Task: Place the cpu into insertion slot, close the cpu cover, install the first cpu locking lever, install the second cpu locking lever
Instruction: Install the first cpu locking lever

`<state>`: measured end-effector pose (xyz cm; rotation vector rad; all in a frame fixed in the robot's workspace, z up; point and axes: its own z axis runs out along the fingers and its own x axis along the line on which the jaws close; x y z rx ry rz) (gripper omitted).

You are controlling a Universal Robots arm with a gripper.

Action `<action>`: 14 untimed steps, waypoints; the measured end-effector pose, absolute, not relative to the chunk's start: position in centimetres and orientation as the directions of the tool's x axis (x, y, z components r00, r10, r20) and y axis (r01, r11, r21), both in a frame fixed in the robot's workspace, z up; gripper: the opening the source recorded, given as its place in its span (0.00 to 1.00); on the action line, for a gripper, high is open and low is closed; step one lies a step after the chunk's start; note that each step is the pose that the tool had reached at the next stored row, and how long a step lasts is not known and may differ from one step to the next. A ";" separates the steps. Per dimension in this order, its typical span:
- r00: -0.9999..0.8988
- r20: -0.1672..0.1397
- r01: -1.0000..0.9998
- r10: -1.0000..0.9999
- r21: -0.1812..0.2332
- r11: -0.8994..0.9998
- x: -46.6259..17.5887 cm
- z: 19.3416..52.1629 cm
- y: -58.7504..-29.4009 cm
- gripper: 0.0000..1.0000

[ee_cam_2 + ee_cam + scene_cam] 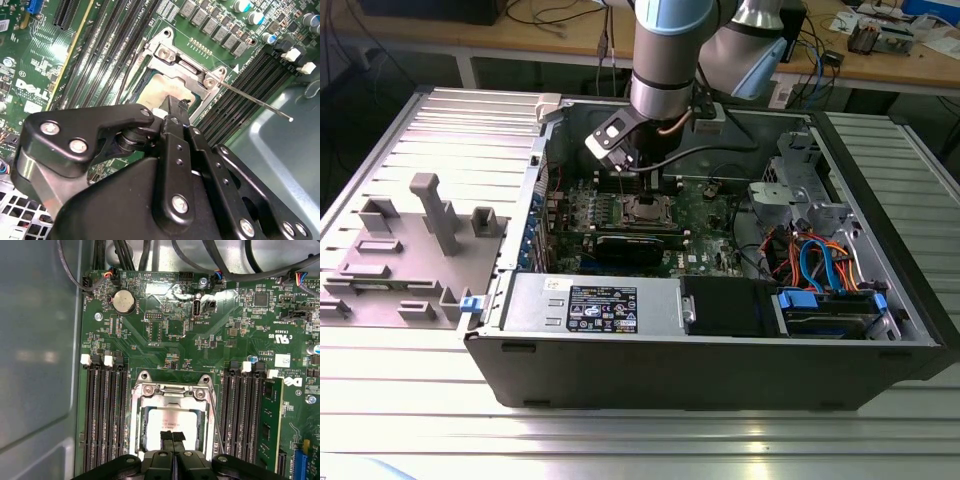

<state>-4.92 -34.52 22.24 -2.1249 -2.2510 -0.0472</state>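
Gripper (172, 436) pressed together, pinching nothing, tips directly over cpu (167, 419). Cpu seated in socket, cpu cover (170, 390) flat around it. 1 locking lever (255, 101) sticks out unlatched beside socket.

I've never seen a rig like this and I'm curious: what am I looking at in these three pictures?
A robot arm works inside an open computer case lying on a metal table, beside a grey plastic stand. The exterior view looks on from off the arm; both wrist views ride on the arm and face the green circuit board. The gripper, fingers shut with nothing between them, sits over the silvery chip. A metal frame lies around the chip; a thin lever sticks out beside it.
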 end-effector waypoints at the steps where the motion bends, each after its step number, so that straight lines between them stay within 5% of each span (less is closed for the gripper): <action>1: -0.057 0.054 0.998 0.997 -0.009 0.058 -4.9 22.3 -34.5 0.11; 14: -0.057 0.054 0.998 0.997 -0.009 0.058 -4.9 23.1 -34.5 0.11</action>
